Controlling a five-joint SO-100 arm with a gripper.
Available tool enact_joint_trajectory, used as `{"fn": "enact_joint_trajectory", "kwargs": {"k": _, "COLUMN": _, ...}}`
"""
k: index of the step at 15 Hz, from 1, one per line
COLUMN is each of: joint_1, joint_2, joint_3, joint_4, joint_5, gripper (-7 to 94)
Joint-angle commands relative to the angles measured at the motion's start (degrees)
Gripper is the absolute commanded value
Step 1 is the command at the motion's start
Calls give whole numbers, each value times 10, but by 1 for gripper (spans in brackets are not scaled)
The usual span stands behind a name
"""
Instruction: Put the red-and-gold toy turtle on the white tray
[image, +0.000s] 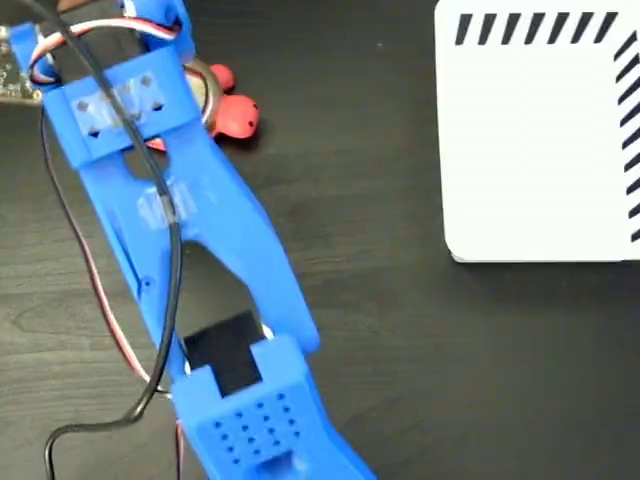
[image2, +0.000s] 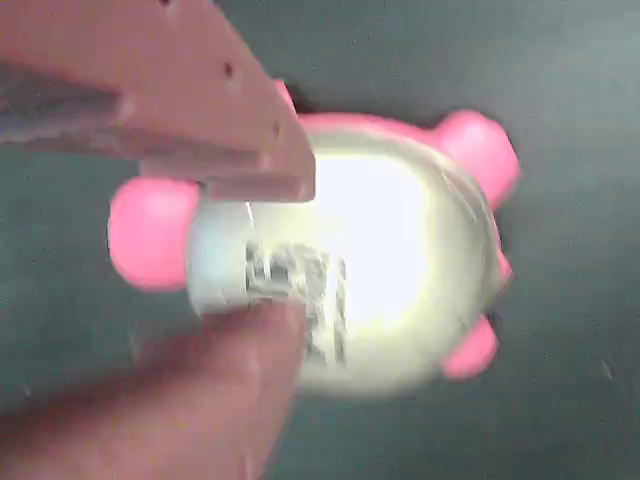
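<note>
Blurred fingers (image2: 255, 250) of mine straddle the red-and-gold toy turtle (image2: 350, 270), not yet gripping its slick shell; it could squirt loose far from the white tray (image: 530, 150).

The toy turtle (image2: 400, 250) fills the wrist view, seen from above on a dark surface (image2: 580, 100). Its pale, shiny shell carries a blurred black mark, and pink feet stick out around it. The gripper (image2: 285, 255) straddles the shell's left part, one finger above and one below, both blurred and close to it.
</note>
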Motion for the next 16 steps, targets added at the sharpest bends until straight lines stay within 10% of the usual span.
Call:
{"fn": "enact_joint_trajectory", "kwargs": {"k": 1, "joint_1": 4, "joint_2": 16, "joint_3": -26, "joint_4": 11, "joint_5": 4, "gripper": 25}}
{"fn": "enact_joint_trajectory", "kwargs": {"k": 16, "joint_1": 3, "joint_2": -68, "joint_3": -57, "joint_4": 90, "joint_5": -31, "gripper": 68}}
